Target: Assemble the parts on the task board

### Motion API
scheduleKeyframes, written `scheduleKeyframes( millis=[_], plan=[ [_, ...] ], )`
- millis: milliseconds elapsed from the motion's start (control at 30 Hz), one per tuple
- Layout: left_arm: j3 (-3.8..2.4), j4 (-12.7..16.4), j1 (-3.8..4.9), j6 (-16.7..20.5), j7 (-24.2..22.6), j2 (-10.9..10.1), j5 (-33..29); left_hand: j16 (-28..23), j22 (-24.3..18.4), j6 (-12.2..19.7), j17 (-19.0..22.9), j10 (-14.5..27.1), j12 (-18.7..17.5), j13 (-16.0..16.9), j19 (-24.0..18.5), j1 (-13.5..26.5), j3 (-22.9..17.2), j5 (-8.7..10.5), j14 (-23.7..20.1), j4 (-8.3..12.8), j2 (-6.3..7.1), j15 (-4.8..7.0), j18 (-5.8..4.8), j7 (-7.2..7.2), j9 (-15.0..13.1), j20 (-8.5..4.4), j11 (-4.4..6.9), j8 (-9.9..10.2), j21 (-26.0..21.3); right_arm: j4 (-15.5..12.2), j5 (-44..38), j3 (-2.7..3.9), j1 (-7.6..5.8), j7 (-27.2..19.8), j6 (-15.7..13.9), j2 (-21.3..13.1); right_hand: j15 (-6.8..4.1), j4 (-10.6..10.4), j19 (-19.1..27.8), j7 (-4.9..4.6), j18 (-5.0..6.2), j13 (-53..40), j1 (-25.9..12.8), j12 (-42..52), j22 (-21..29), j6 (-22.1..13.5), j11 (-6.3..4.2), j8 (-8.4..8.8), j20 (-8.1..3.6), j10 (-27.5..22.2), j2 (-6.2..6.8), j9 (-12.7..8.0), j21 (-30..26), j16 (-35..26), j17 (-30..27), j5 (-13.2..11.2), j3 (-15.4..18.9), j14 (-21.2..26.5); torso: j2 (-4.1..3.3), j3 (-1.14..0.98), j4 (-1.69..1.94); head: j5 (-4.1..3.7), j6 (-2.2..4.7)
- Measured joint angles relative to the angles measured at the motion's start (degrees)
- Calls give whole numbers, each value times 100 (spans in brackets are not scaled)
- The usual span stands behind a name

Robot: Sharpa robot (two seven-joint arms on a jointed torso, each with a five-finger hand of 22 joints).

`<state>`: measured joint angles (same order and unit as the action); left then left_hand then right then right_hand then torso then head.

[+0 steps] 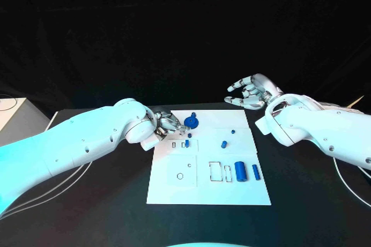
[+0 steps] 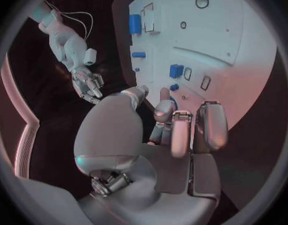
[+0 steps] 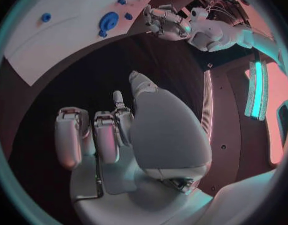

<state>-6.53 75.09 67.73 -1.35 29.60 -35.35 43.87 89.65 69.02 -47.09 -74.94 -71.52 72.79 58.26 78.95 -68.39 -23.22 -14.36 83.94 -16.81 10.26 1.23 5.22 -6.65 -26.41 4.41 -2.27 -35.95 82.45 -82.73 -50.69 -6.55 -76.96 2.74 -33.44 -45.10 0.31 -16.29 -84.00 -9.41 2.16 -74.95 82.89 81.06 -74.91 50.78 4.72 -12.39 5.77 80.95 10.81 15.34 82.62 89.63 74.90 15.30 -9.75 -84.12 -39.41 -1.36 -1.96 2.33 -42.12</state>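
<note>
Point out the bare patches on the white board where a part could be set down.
The flat white task board is bare along its near edge, below the two blue cylinders lying flat. Its left middle, around the small oval hole, is free too. The far left corner is crowded by the left robot hand and round blue gear.

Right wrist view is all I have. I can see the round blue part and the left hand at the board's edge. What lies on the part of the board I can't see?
Observer: In the head view, a thick blue cylinder lies on the near half of the task board, toward the right arm's side.
Operator: Anything beside it?
Observer: A slimmer blue bar lies parallel to it, on the side nearer the board's right edge.
Operator: What is the left hand doing?
Observer: In the left wrist view, the left hand has its fingertips beside a small blue piece. I cannot tell whether they touch it.
</note>
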Motion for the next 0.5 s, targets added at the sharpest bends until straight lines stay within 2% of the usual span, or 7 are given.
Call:
scheduleKeyframes(
  millis=[100,133,267,367,500],
  plan=[
    [94,-122,108,-194,159,149,72,11,34,21,0,-8,23,52,12,249,138,22,0,-8,5,0,0,-20,-33,-7,-8,0,15,80,66,0,-11,-3,51,26,0,0,0,0,0,0,0,0,0,0,0,0,0,0,0,0,0,0,0,0,0,0,-1,3,1,-3,-9],
    [143,-172,150,-279,215,208,114,11,39,20,0,-8,23,65,29,360,193,22,0,-3,0,0,0,-21,-46,11,-8,0,15,105,89,0,-14,-4,71,36,0,0,0,0,0,0,0,0,0,0,0,0,0,0,0,0,0,0,0,0,0,0,-2,3,1,-3,-13],
    [281,-340,281,-552,356,393,287,11,47,21,0,-8,48,80,29,475,267,22,0,-19,-25,0,0,-21,-75,11,-9,0,15,173,133,0,-22,-3,125,65,0,-16,0,0,0,1,0,0,0,0,0,0,0,0,0,-6,0,0,0,0,-16,0,-4,4,1,-8,-25],
    [338,-437,342,-717,426,486,409,11,60,21,1,-8,48,69,29,523,284,22,0,-2,-73,-1,0,-21,-98,10,-9,-4,15,212,144,0,-24,2,154,81,0,-16,0,-20,0,1,0,0,1,-21,0,0,0,0,0,-6,0,0,0,22,-16,0,-5,4,1,-38,-37],
    [378,-576,383,-914,502,558,570,11,79,-27,1,7,48,62,29,553,356,22,0,-12,-103,0,0,27,-273,10,6,-184,37,275,146,0,-26,13,189,100,0,-16,0,-21,0,1,0,0,1,-21,0,0,0,0,0,-6,0,0,0,23,-16,0,-6,3,-3,-33,-37]
  ],
)
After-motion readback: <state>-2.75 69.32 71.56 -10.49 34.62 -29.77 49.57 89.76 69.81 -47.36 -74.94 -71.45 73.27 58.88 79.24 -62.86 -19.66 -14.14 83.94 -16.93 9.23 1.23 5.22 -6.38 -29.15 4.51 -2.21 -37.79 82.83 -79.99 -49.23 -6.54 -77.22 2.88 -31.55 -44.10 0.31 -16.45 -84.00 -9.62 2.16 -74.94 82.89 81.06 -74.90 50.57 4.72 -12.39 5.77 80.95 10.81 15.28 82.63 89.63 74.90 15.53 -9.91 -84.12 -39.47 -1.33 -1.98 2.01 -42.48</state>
